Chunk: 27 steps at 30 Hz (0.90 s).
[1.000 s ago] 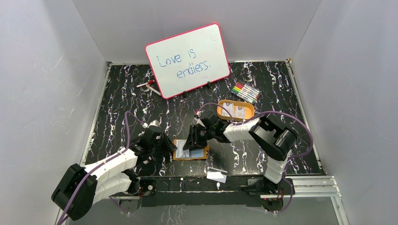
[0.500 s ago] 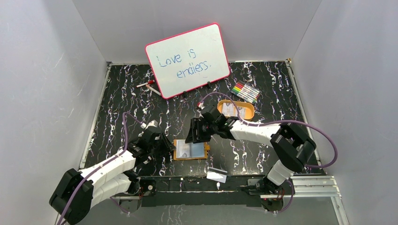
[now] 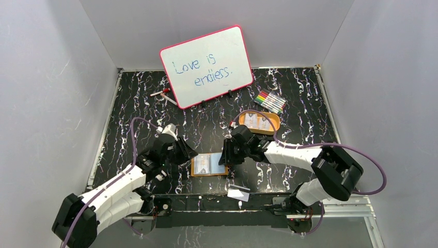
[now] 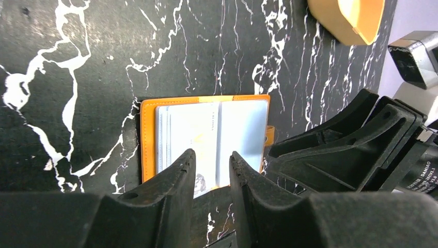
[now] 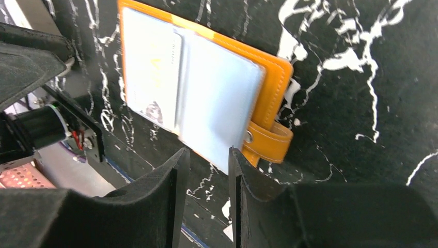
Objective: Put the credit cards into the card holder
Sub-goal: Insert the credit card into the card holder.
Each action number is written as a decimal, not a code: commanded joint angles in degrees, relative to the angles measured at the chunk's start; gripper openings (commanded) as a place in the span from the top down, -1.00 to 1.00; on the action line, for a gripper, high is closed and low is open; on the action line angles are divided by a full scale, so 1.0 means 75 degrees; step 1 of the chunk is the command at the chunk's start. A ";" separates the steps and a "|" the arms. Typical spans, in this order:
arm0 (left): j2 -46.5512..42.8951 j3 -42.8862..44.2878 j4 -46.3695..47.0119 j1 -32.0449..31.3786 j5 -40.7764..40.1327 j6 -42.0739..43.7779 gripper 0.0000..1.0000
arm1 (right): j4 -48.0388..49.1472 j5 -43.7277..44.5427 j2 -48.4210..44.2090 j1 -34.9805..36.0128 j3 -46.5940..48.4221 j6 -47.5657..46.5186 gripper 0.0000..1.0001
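The orange card holder (image 3: 209, 165) lies open on the table between my two grippers, with pale cards in its clear sleeves (image 4: 191, 134). Its snap strap (image 5: 268, 142) sticks out at the right edge. My left gripper (image 3: 191, 153) hovers at the holder's left edge, jaws slightly apart and empty (image 4: 212, 157). My right gripper (image 3: 223, 157) hovers at the holder's right edge, jaws slightly apart and empty (image 5: 209, 155). A loose credit card (image 3: 238, 192) lies near the table's front edge. More cards lie in the orange oval tray (image 3: 277, 123).
A pink-rimmed whiteboard (image 3: 206, 66) stands at the back. Coloured markers (image 3: 269, 101) lie at the back right, a red marker (image 3: 162, 93) left of the board. The arms' base rail (image 3: 206, 204) runs along the near edge. Grey walls close in both sides.
My right gripper has drawn off the holder's top to its right edge. My left gripper has shifted slightly away and up. The holder now shows fully open.
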 commanded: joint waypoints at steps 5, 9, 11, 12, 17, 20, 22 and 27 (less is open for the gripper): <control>0.0904 -0.0083 0.0577 -0.0011 0.0547 0.0064 0.46 | 0.0421 0.0443 -0.0183 0.0006 -0.0510 0.0259 0.23; 0.0975 -0.0235 0.0687 -0.0011 0.0499 -0.0002 0.46 | 0.0454 0.0462 -0.0067 0.0006 -0.0572 0.0226 0.28; 0.1009 -0.0273 0.0708 -0.0011 0.0492 -0.0019 0.46 | 0.0471 0.0467 -0.0012 0.0003 -0.0590 0.0236 0.29; 0.1018 -0.0284 0.0700 -0.0011 0.0493 -0.0013 0.46 | 0.0473 0.0480 -0.0005 0.0003 -0.0614 0.0242 0.30; 0.1044 -0.0366 0.0701 -0.0011 0.0481 -0.0011 0.46 | 0.0463 0.0599 -0.0071 -0.0014 -0.0623 0.0248 0.41; 0.1107 -0.0419 0.0707 -0.0011 0.0463 -0.0013 0.47 | 0.0426 0.0821 -0.0322 -0.0012 -0.0726 0.0293 0.46; 0.1154 -0.0441 0.0693 -0.0011 0.0443 -0.0018 0.48 | 0.0444 0.0859 -0.0517 -0.0007 -0.0767 0.0275 0.47; 0.1148 -0.0485 0.0635 -0.0011 0.0324 -0.0056 0.50 | 0.1361 0.0448 -0.1114 -0.0009 -0.1072 0.0224 0.26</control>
